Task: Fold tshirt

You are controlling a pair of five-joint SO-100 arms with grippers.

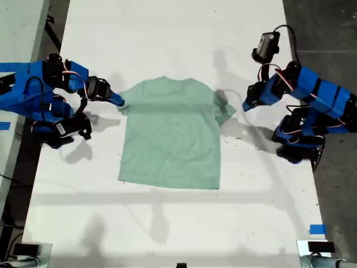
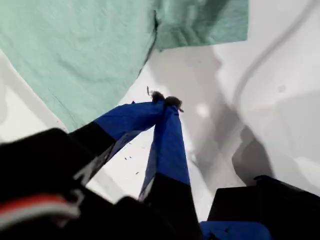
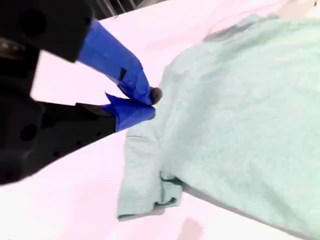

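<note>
Tshirt: you have the pale green tshirt [image 1: 170,134] lying flat and face-up at the middle of the white worktop [image 1: 167,33], collar toward the far edge in the exterior view and hem toward the near edge.

Sleeves: the sleeve on the exterior view's right lies spread out with its end slightly folded. The sleeve on the exterior view's left sticks out from the body, with a small fold at its underside.

First hand: your first hand [image 2: 165,101] is on the arm at the exterior view's right. Its two blue fingers are pressed together at the tips with nothing between them. It sits over bare worktop, just beside the spread sleeve and clear of the cloth [image 2: 90,50].

Second hand: your second hand [image 3: 150,103] is on the arm at the exterior view's left. Its tips are right at the shoulder edge of the tshirt [image 3: 240,100], above the sleeve. The fingers are nearly together; you cannot tell from these views whether any cloth is pinched between them.

Worktop edges: a strip of blue tape [image 1: 317,229] sits at the near corner on the exterior view's right.
</note>
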